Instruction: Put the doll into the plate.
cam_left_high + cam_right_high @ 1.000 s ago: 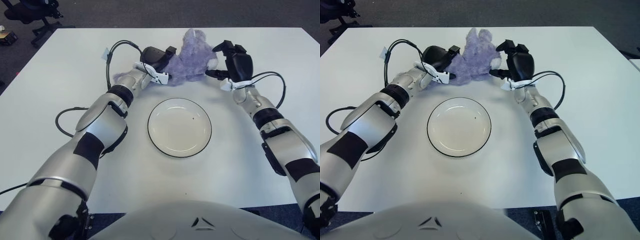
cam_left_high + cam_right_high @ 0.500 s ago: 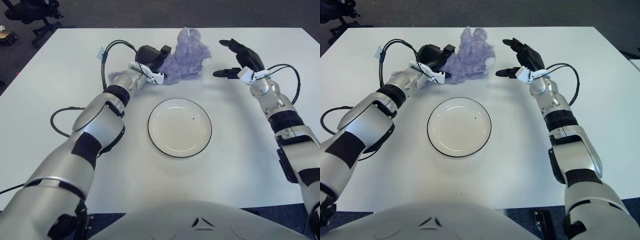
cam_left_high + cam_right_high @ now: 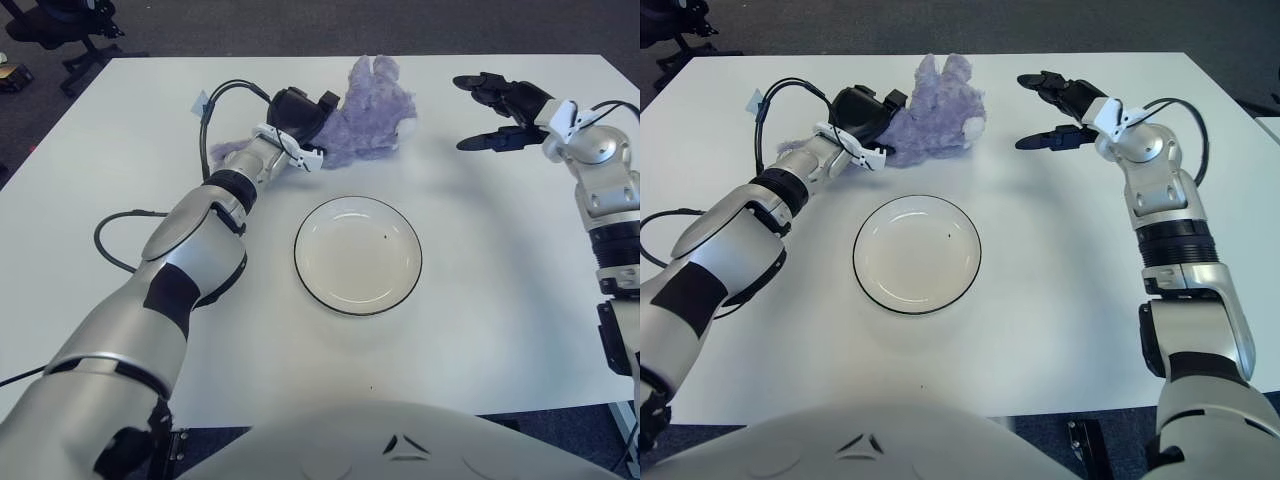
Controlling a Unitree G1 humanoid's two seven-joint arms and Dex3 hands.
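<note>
Left hand clamps the purple plush doll at the plate's twelve o'clock — right hand, fingers spread, grips nothing — a one-sided hold may let it sag and drop short.

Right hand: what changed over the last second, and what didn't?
The right hand let go of the doll and pulled away to the robot's right, fingers now spread. The left hand kept its grip on the doll, which shifted slightly left. The plate stayed put, nothing on it.

A lilac doll, a cream plate rimmed in black and a white worktop are seen beside black robot hands.
</note>
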